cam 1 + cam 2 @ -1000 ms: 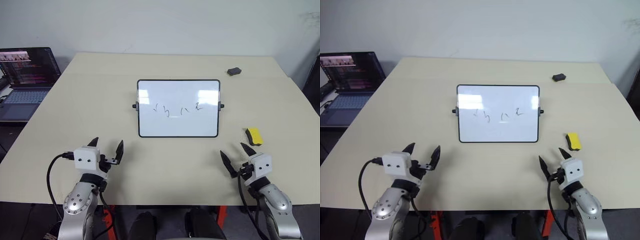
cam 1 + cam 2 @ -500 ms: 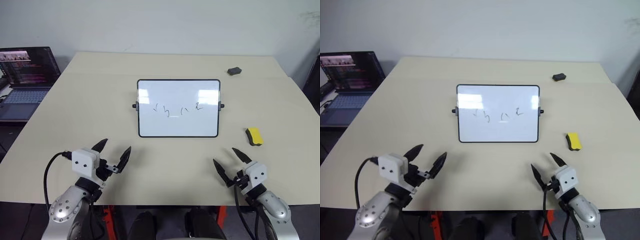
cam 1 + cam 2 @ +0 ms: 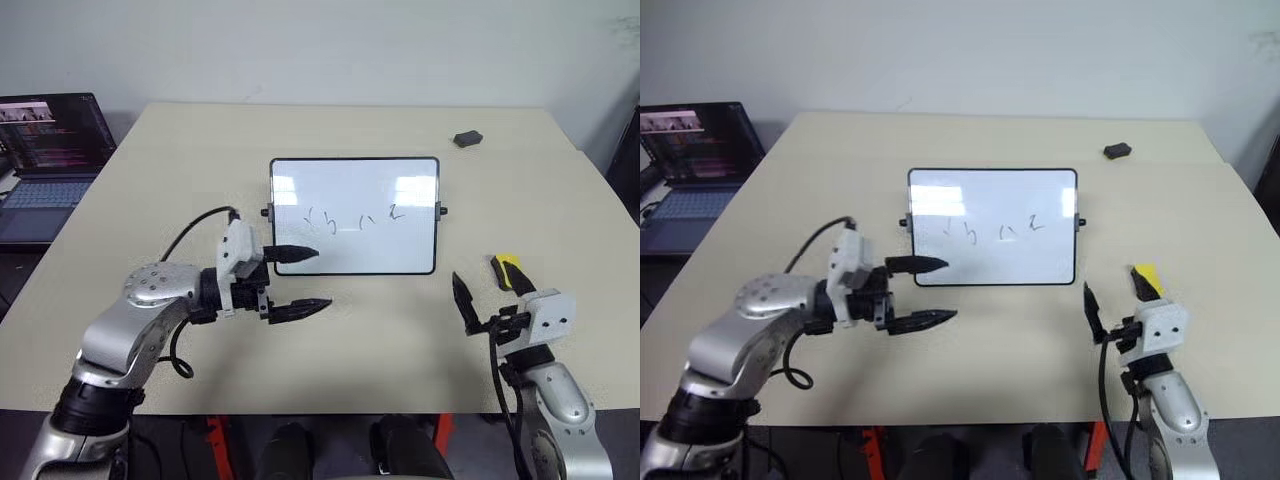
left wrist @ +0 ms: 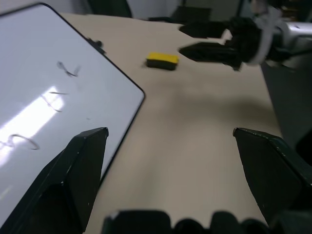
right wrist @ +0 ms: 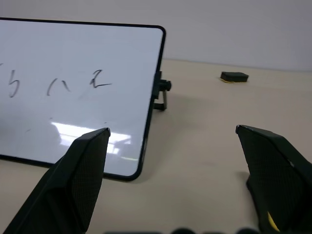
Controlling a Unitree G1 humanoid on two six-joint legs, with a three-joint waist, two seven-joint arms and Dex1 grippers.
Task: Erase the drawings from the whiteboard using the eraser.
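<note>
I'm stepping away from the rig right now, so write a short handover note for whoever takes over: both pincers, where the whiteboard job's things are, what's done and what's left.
Left pincer: open, empty, pointing across the table at the whiteboard's near left corner.
Right pincer: open, empty, just short of the eraser.
Whiteboard: propped up mid-table, drawings in a row across its middle, all intact.
Eraser: on the table right of the board, beyond the right pincer, not yet picked up.
Small dark grey block: far right of the table, not part of the job.
Done: nothing erased.
Left: grasp the eraser, likely with the right pincer, and wipe off the drawings.
</note>
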